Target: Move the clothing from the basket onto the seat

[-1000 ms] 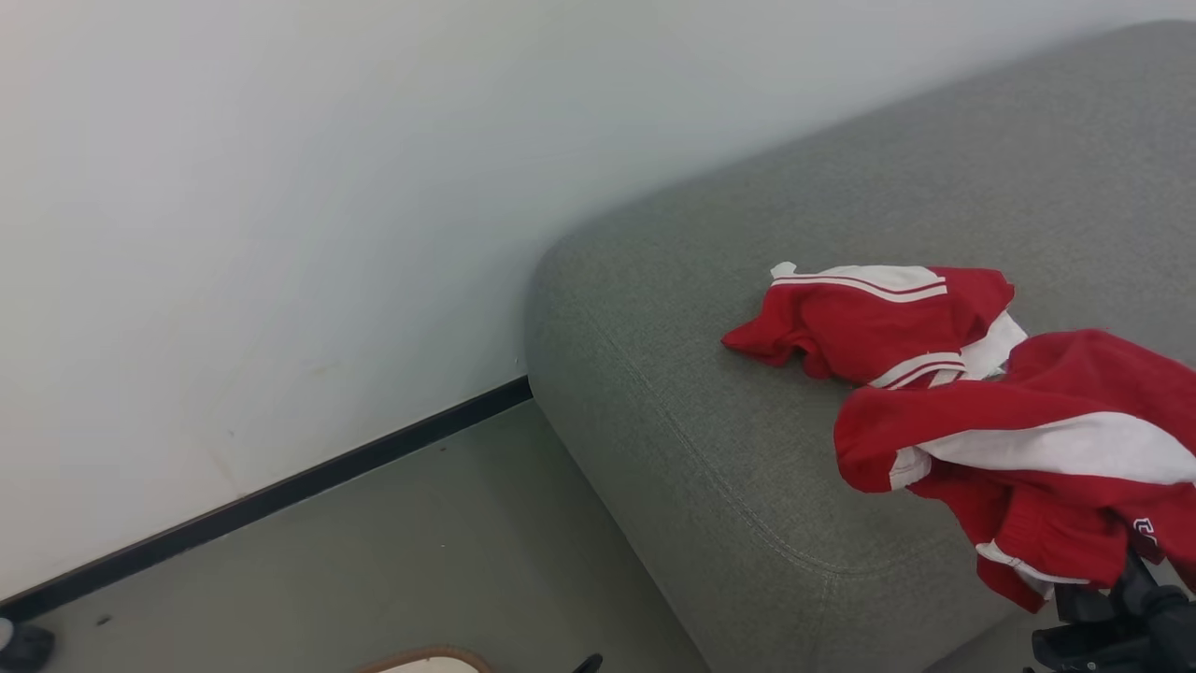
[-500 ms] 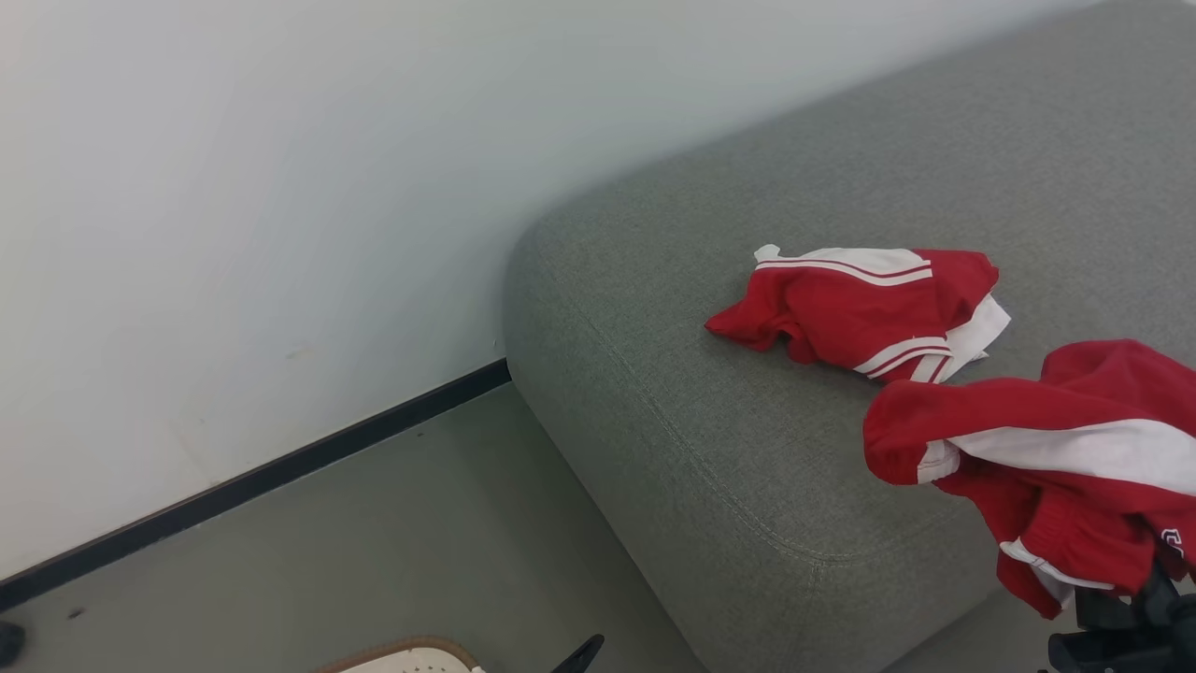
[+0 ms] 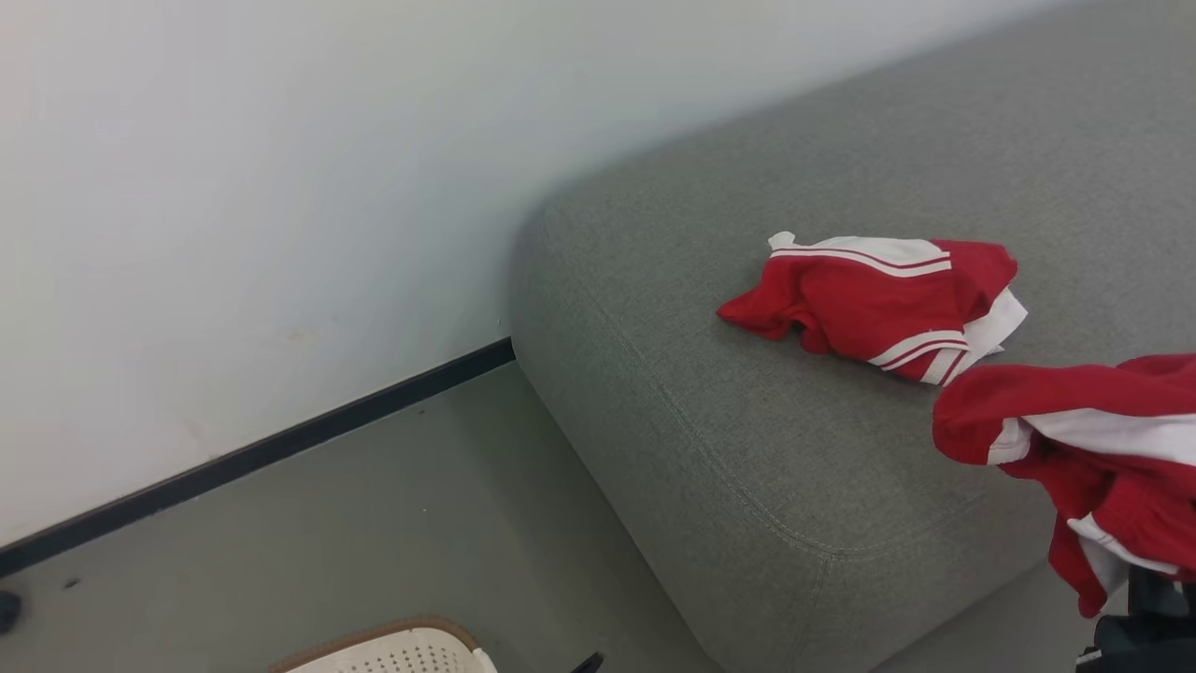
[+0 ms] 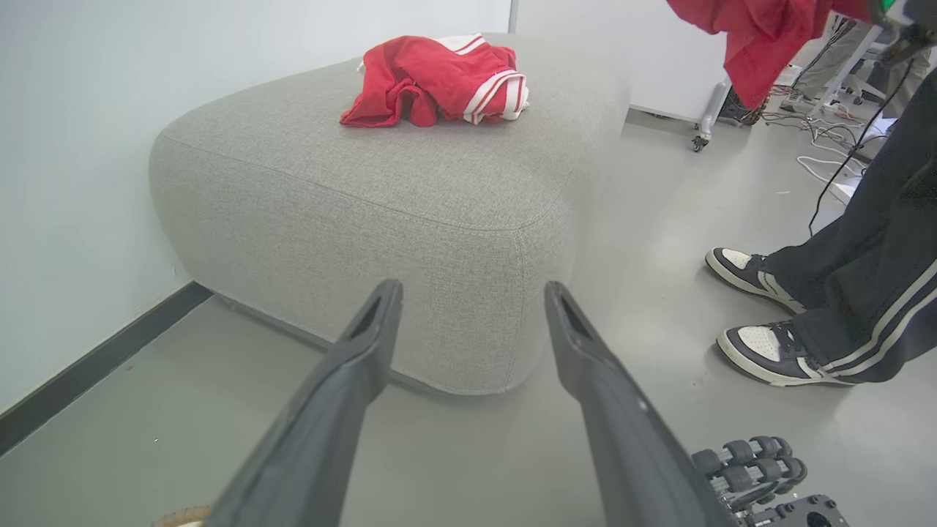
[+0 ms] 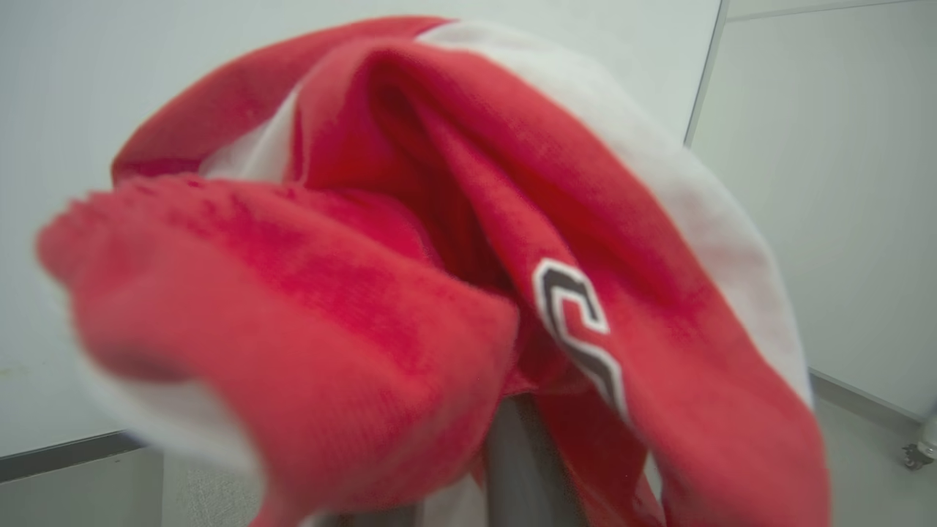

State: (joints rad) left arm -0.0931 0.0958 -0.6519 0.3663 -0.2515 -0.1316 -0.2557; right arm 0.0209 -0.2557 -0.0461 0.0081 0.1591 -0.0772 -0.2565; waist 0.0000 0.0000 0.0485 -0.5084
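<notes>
Right tool (image 3: pixel 1151 603) clamped on a bright red-and-white soft garment (image 3: pixel 1093 439), hanging at the near edge of the big grey woven seat cushion (image 3: pixel 747 449); cushion centre lies ahead. Left tool (image 4: pixel 472 307) open, empty, farther off.

The held garment (image 3: pixel 1103 467) drew rightward, clear of the lying garment (image 3: pixel 869 299) on the seat (image 3: pixel 747 449); the camera turned, bringing more basket (image 3: pixel 402 654) into view.

Dark letter C (image 5: pixel 569 311) with white outline, on the red garment (image 5: pixel 410 241), next mark below it unreadable
</notes>
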